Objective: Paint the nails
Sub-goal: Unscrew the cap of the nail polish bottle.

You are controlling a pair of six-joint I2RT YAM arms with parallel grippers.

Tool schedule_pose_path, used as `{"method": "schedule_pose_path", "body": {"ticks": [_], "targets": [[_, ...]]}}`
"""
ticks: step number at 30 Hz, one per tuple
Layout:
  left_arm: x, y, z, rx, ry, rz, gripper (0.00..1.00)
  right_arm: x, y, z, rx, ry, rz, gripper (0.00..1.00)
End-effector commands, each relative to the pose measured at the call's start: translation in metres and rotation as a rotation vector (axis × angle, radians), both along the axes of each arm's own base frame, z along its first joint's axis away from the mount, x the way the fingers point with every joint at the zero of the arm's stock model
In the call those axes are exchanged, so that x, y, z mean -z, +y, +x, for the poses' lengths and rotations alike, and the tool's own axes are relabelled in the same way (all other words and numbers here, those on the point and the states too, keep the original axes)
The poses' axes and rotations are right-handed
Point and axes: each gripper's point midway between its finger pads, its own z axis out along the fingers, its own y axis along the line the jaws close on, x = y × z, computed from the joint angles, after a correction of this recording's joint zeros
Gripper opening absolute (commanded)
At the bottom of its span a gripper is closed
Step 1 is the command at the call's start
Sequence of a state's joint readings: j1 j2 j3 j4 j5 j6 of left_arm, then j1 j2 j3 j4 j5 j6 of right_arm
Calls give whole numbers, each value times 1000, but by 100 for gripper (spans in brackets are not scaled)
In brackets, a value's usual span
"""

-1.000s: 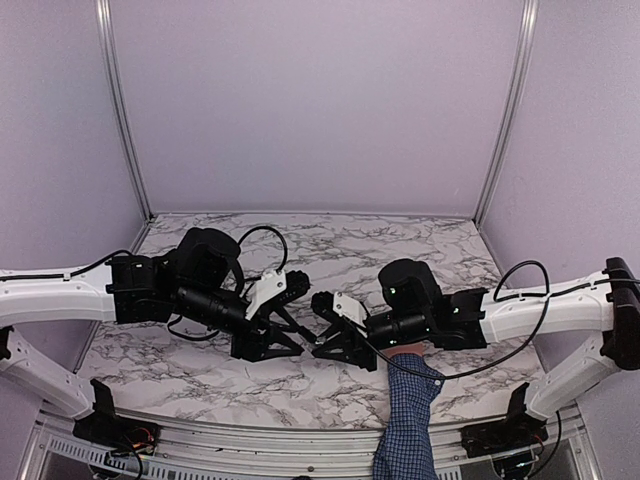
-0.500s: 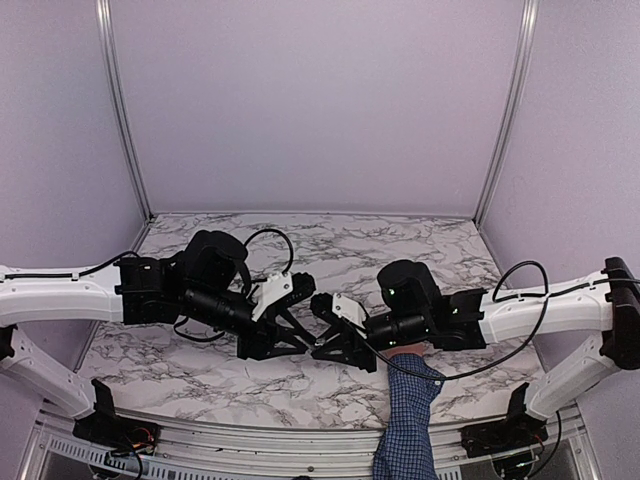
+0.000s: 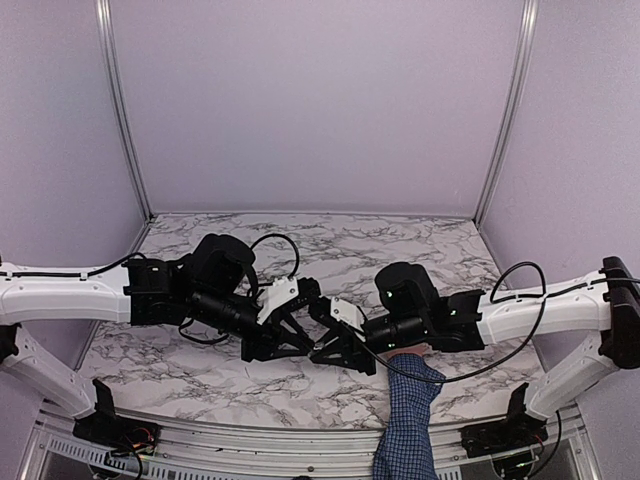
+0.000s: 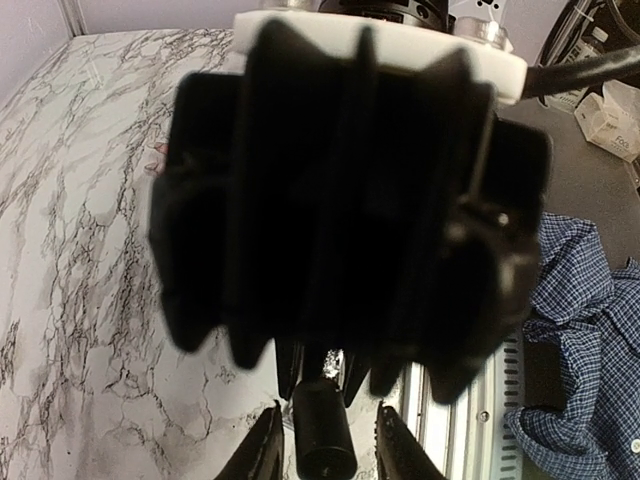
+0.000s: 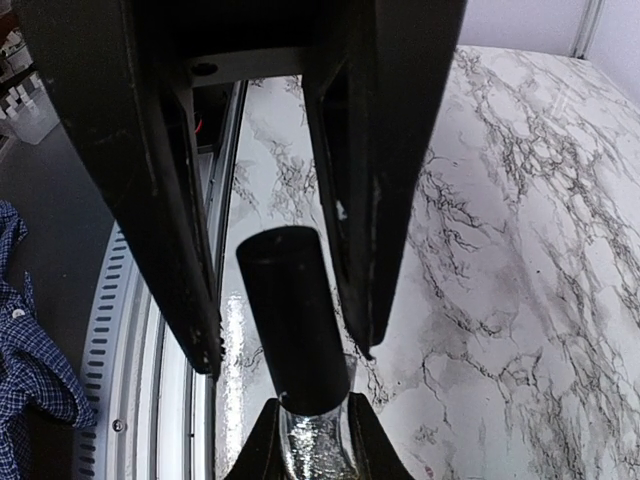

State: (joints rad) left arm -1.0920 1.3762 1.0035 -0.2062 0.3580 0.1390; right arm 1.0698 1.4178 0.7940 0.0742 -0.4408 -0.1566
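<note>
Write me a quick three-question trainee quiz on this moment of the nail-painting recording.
1. True or false: the left gripper and the right gripper are far apart.
2. What holds the glittery bottle? A) the left gripper B) the right gripper C) nothing, it stands free
3. Fill in: the left gripper's fingers straddle the bottle's dark ___.

Key:
1. False. They meet tip to tip.
2. B.
3. cap. There are gaps at its sides in the left wrist view.
</note>
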Motion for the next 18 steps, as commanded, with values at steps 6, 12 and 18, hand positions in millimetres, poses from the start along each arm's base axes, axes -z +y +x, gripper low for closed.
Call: {"method": "schedule_pose_path", "body": {"ticks": [6,12,18], "targets": [[-13,-10,0,19,-20,-32,24,-14,11,-3,-24,-10,39,0],[-13,-10,-1,20,-26,-28,11,-14,11,-3,-24,-11,38,0],[-15,-6,0,9,-42,-25,0,-10,9,-2,-19,-8,26,0]]}}
